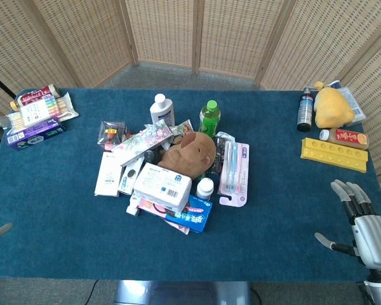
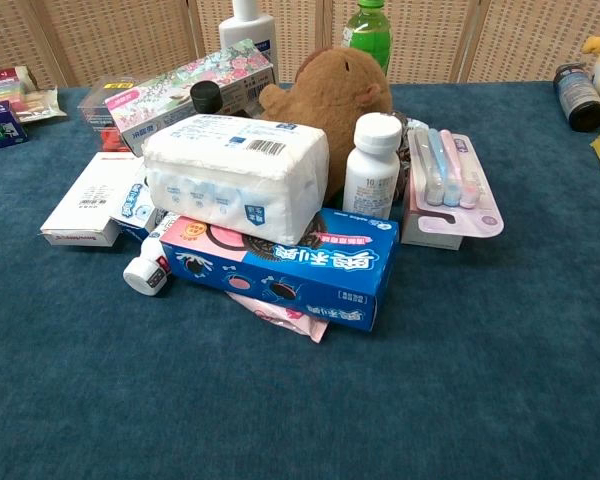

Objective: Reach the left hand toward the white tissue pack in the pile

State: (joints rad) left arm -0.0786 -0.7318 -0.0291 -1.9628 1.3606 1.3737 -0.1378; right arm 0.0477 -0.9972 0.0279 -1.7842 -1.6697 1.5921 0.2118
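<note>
White tissue pack (image 2: 236, 176) atop pile; right robot hand (image 1: 362, 222) head-view only.

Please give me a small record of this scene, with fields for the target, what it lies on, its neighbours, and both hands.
target: white tissue pack, top of the pile
lies on: blue cookie box
neighbours: brown plush toy behind, white pill bottle beside it
left hand: only a fingertip at the head view's left edge, far from the pile
right hand: open, near the table's right edge
</note>
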